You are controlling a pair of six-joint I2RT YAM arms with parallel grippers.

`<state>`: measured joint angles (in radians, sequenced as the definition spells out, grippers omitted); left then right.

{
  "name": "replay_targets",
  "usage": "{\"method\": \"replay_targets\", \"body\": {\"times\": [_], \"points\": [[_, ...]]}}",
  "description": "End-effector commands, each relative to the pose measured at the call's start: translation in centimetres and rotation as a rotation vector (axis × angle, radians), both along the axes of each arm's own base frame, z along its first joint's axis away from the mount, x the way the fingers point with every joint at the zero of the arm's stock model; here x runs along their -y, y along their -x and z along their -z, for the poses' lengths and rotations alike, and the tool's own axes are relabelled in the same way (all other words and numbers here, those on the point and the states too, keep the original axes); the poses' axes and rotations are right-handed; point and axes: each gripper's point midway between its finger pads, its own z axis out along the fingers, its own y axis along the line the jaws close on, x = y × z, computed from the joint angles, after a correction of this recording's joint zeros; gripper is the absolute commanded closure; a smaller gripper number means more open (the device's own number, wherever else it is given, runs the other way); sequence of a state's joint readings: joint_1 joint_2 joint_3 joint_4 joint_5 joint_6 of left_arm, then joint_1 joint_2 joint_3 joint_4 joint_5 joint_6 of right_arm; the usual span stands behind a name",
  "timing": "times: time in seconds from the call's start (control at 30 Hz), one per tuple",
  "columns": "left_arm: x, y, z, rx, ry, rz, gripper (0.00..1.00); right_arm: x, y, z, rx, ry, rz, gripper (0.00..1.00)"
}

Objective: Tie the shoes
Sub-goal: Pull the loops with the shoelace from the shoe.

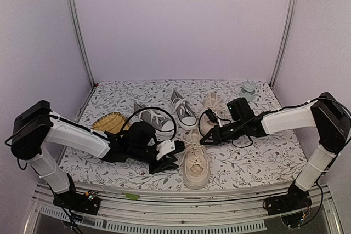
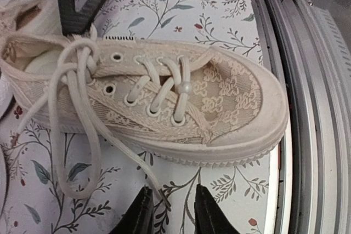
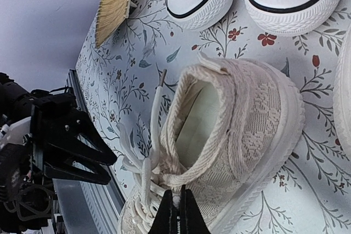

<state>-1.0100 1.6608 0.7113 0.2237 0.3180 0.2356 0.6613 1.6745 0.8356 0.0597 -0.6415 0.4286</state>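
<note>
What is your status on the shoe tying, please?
Left fingers open, lace tip between. Right fingers shut at collar of near cream shoe. Laces loose, no bow. Nothing blocking.

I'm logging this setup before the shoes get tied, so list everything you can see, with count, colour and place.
Grey sneakers: two, grey with white toe caps, middle back of the table.
Cream sneakers: two, all cream, one near the front edge, one further back.
Woven straw item: one, straw yellow, left side behind the left arm.
Small container: one, pale grey-green, back right corner.
Tablecloth: one, white with leaf print, covering the table.
Left gripper: one, black, open, beside the near cream sneaker.
Right gripper: one, black, shut at that sneaker's laces.
</note>
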Motion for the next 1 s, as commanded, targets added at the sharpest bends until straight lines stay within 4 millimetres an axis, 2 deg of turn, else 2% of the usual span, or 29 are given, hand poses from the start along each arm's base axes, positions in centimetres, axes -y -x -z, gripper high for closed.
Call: {"method": "replay_targets", "body": {"times": [0.0,0.1,0.23,0.33,0.43,0.5,0.67,0.73,0.8,0.83,0.97], "points": [[-1.3,-1.9,-1.6,0.087,0.007,-0.05,0.69,-0.5,0.1,-1.5,0.036,-0.015,-0.035,0.99],[-1.8,-4.6,-1.4,0.146,-0.008,-0.14,0.59,-0.5,0.2,-1.7,0.042,-0.019,-0.043,0.99],[-0.8,-6.4,-0.1,0.188,-0.058,-0.149,0.53,-0.7,0.2,-1.9,0.043,-0.024,-0.051,0.99],[-0.2,-7.2,0.8,0.211,-0.088,-0.15,0.51,-0.6,0.3,-1.8,0.04,-0.022,-0.054,0.99],[0.0,-8.4,0.4,0.261,-0.096,-0.178,0.52,-0.7,0.6,-1.7,0.031,-0.024,-0.064,0.99],[0.3,-8.5,-0.1,0.275,-0.082,-0.167,0.54,-0.7,0.6,-1.9,0.034,-0.026,-0.069,0.99],[1.1,-7.3,-0.7,0.256,-0.038,-0.098,0.57,-0.8,0.6,-1.9,0.034,-0.025,-0.076,0.99],[1.4,-6.9,-0.5,0.25,-0.033,-0.077,0.64,-0.8,0.5,-2.0,0.039,-0.024,-0.078,0.99],[1.5,-7.1,-0.4,0.252,-0.037,-0.076,0.95,-0.8,0.7,-1.9,0.035,-0.018,-0.083,0.99],[1.5,-7.3,-0.4,0.254,-0.04,-0.086,1.0,-0.7,0.7,-1.9,0.033,-0.013,-0.086,0.99],[1.0,-8.7,-1.2,0.262,-0.017,-0.153,1.0,-0.3,1.7,-1.4,0.015,0.013,-0.103,0.99]]}}
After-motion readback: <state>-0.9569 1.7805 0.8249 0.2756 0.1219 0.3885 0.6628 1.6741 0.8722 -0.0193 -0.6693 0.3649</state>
